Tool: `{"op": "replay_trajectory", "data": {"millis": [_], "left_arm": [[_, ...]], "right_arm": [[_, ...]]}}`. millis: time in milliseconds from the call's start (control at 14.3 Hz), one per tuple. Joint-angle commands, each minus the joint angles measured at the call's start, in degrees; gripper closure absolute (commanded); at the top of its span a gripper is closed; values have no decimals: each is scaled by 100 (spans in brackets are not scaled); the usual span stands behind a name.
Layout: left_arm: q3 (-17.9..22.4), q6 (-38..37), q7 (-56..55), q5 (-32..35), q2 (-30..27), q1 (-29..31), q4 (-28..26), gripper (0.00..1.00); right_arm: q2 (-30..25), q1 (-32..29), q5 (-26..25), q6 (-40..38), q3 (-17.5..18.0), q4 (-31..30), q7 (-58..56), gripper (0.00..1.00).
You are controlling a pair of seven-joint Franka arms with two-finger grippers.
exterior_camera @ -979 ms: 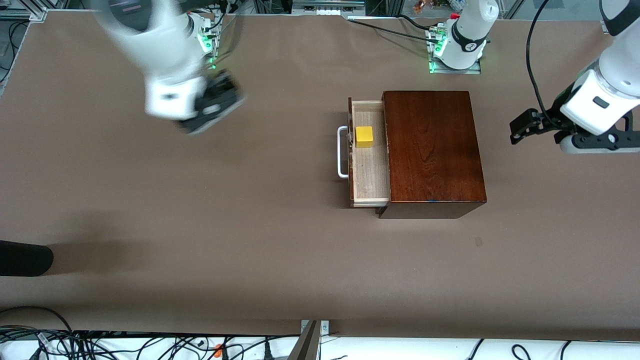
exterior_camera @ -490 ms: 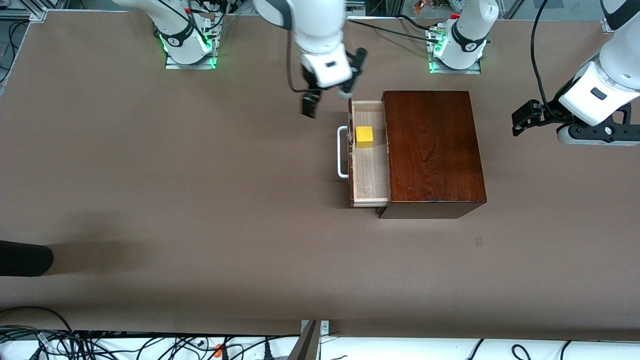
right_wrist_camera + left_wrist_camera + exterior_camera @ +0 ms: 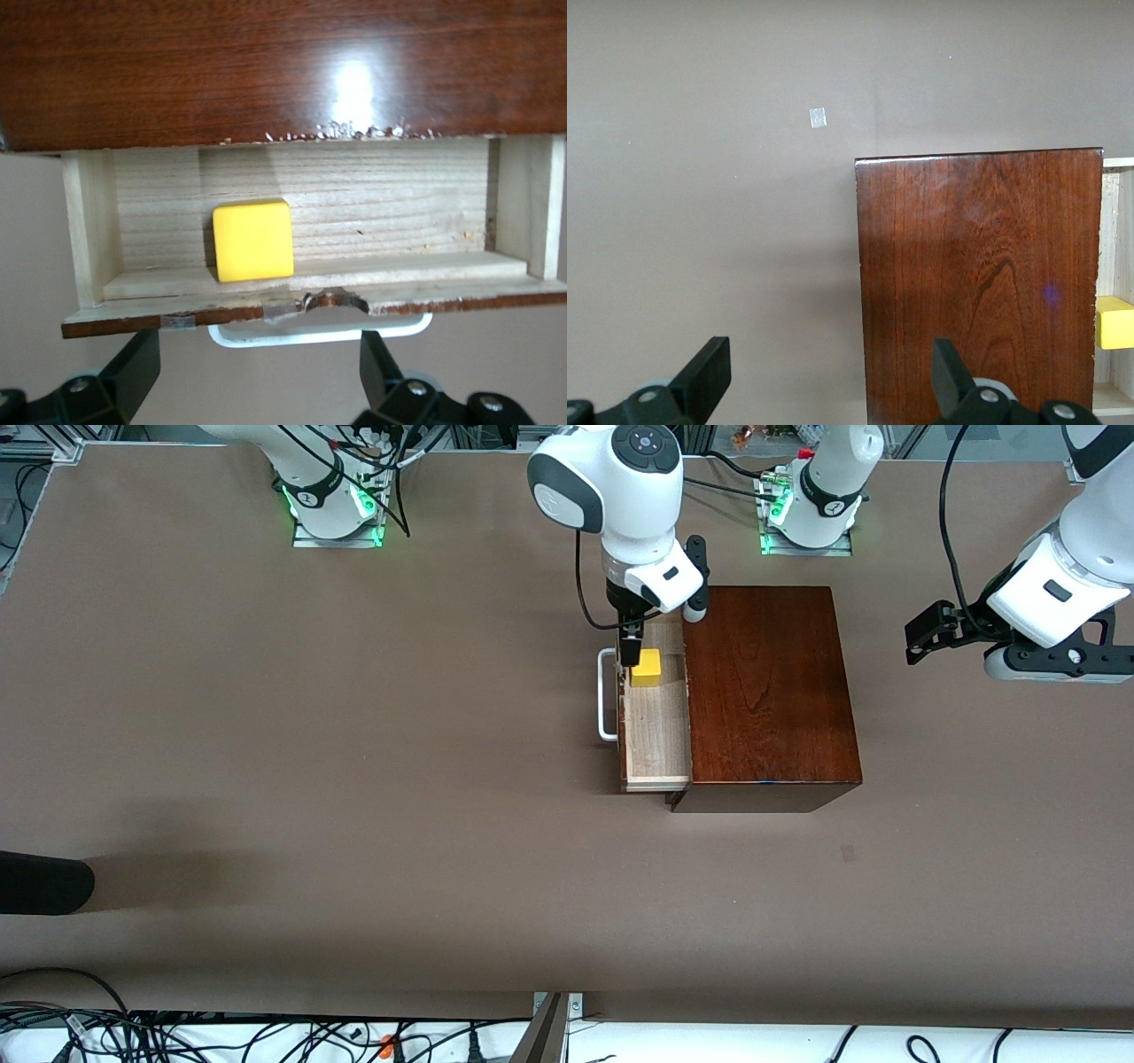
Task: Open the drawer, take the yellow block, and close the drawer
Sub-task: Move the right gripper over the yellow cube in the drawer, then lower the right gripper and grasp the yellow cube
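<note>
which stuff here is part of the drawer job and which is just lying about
Part of the job:
drawer, pulled open from the wooden box
yellow block, inside the drawer
right gripper, open over the drawer by the block

Just lying about:
small pale patch on the table
left gripper, open, waiting beside the box

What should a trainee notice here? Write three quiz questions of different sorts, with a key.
1. True or false: the drawer is pulled open.
2. Where is the yellow block?
A. on the wooden box
B. inside the drawer
C. on the table
3. Fill in: the ___ claw hangs over the drawer, fingers open, while the left claw waits over the table past the box, also open.

Key: 1 true; 2 B; 3 right.
</note>
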Motion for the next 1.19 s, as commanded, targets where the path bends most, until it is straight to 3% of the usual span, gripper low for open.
{"op": "replay_trajectory", "data": {"millis": [0, 1119], "left_arm": [[-43, -46, 124, 69, -102, 48, -74, 0], [-43, -46, 116, 69, -102, 39, -65, 0]], "right_arm": [[209, 46, -8, -40, -42, 239, -275, 0], [886, 195, 1, 989, -68, 300, 59, 0]]}}
